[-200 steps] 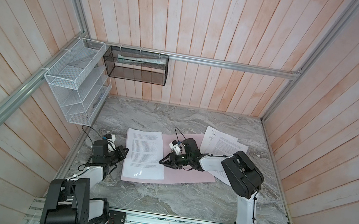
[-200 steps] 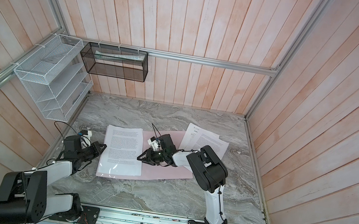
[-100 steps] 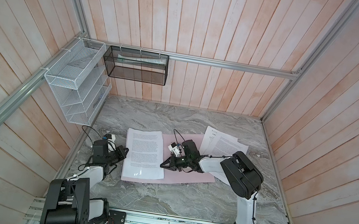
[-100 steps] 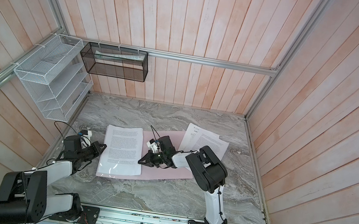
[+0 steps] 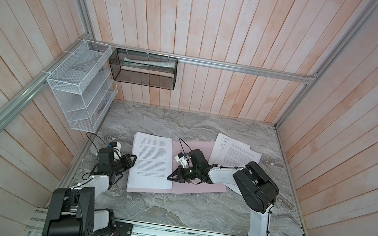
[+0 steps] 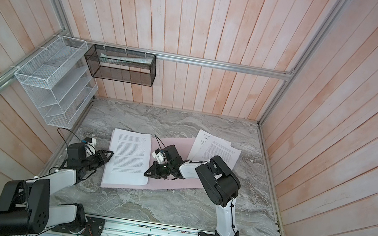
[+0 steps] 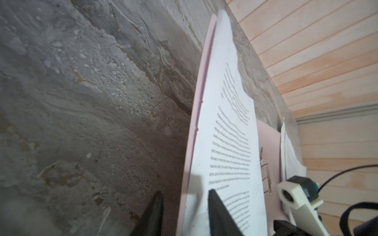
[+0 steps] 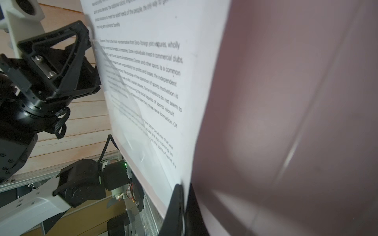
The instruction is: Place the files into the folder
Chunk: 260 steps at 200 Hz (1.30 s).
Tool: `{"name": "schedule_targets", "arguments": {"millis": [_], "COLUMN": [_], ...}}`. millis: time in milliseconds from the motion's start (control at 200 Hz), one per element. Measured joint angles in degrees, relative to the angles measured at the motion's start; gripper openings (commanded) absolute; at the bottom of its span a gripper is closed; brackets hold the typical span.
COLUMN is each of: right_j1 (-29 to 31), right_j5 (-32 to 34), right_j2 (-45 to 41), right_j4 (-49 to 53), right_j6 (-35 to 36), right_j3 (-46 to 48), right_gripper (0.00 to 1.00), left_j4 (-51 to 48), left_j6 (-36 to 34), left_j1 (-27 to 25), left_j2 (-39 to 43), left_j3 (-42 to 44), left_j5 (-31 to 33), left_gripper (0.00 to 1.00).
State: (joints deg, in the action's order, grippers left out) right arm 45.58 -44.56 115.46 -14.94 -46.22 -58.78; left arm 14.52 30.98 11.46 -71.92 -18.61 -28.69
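Pink folder (image 5: 201,145) open on worktop (image 5: 167,211), files (image 5: 152,159) on it. Left pincer (image 5: 133,160) parted astride files' edge; right pincer (image 5: 169,178) closed at opposite edge.

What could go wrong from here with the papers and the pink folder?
1. The right gripper is shut at the inner edge of the paper stack; pulling could crease or skew the top sheet.
2. The left gripper stands open astride the stack's outer edge and the folder; closing might pinch cover and paper together.
3. Two loose sheets lie apart at the folder's far corner; closing the cover could leave them out.
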Motion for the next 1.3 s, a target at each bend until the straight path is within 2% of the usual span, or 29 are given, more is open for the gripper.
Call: {"name": "schedule_targets", "arguments": {"millis": [985, 1080, 1156, 1201, 1301], "right_j1": [2.25, 2.27, 1.95, 1.46, -0.72], "right_j5": [0.33, 2.34, 4.7, 6.56, 9.25], "right_j2": [-1.55, -2.86, -5.25, -6.93, -9.66], "right_j4": [3.63, 7.43, 11.17, 13.42, 17.4], "right_j6": [2.14, 3.39, 5.22, 6.16, 8.31], "right_j3": [2.6, 2.51, 1.97, 1.14, -2.05], "right_gripper": [0.0, 0.34, 0.5, 0.53, 0.52], "left_j4": [-0.2, -0.17, -0.15, -0.15, -0.2], "left_j6": [0.11, 0.11, 0.11, 0.11, 0.11], "left_j1": [0.0, 0.0, 0.0, 0.0, 0.0], "left_j2": [-0.04, -0.04, -0.24, -0.48, -0.74], "left_j3": [-0.02, 0.0, -0.02, -0.02, -0.02], "left_j5": [0.61, 0.63, 0.61, 0.61, 0.63], "left_gripper": [0.56, 0.56, 0.56, 0.56, 0.56]}}
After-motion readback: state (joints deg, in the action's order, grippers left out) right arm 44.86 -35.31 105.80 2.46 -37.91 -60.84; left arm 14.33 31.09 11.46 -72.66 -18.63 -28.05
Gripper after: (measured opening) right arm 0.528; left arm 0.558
